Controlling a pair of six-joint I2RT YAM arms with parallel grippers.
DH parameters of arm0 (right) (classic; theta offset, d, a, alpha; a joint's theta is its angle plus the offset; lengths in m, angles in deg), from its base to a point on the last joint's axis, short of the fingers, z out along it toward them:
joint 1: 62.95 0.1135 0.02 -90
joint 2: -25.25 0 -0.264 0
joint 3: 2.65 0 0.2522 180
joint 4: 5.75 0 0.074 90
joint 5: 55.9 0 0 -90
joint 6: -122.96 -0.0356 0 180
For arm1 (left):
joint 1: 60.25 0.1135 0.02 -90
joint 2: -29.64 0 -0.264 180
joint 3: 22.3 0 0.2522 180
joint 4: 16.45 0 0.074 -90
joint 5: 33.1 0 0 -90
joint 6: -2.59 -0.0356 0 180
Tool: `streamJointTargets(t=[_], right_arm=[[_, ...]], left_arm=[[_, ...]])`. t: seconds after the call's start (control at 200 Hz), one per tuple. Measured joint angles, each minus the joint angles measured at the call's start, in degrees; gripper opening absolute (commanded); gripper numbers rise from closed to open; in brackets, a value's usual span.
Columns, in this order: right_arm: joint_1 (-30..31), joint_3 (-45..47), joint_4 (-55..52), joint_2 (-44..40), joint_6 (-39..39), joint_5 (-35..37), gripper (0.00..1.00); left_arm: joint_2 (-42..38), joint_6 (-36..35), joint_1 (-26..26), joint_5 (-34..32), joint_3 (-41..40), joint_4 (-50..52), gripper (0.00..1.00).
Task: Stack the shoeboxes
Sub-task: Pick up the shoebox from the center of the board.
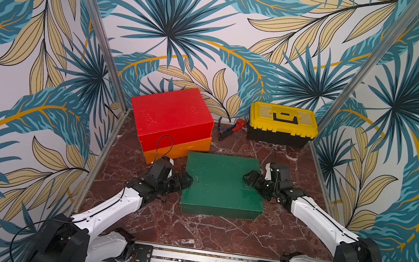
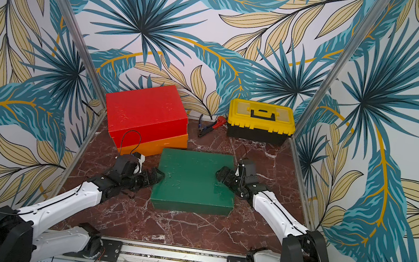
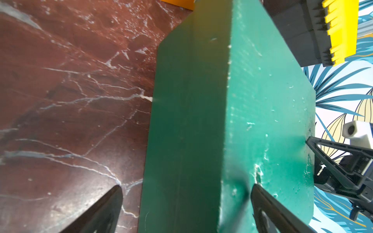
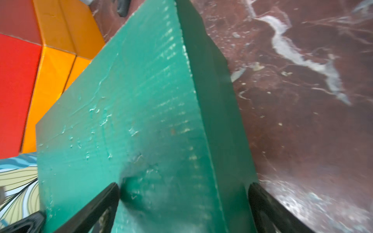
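Note:
The dark green shoebox lies flat on the marble table, its scuffed lid up. Behind it to the left, the red shoebox sits on the orange shoebox. My left gripper is open at the green box's left side, one finger over the lid and the other low beside the wall. At the right side my right gripper is open and straddles that edge the same way. The right wrist view shows the green lid with the red and orange boxes beyond.
A yellow-lidded black toolbox stands at the back right against the wall. Pliers with red and dark handles lie between it and the red box. Metal frame posts and patterned walls close in both sides.

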Motion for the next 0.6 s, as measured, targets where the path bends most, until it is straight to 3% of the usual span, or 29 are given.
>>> streamJointTargets(t=[0.205, 0.416, 0.601], right_arm=[[-1.38, 1.64, 0.50, -1.18, 0.35, -4.72, 0.99], [-9.25, 4.35, -2.97, -7.82, 0.48, -4.63, 0.99], [-9.88, 6.45, -0.17, -6.95, 0.17, -7.80, 0.99]], left_arm=[[1.55, -1.66, 2.10, 4.90, -0.50, -2.10, 1.00], [2.45, -2.36, 3.30, 8.26, -0.55, -3.63, 1.00], [3.80, -2.51, 5.22, 10.71, -1.20, -5.90, 1.00]])
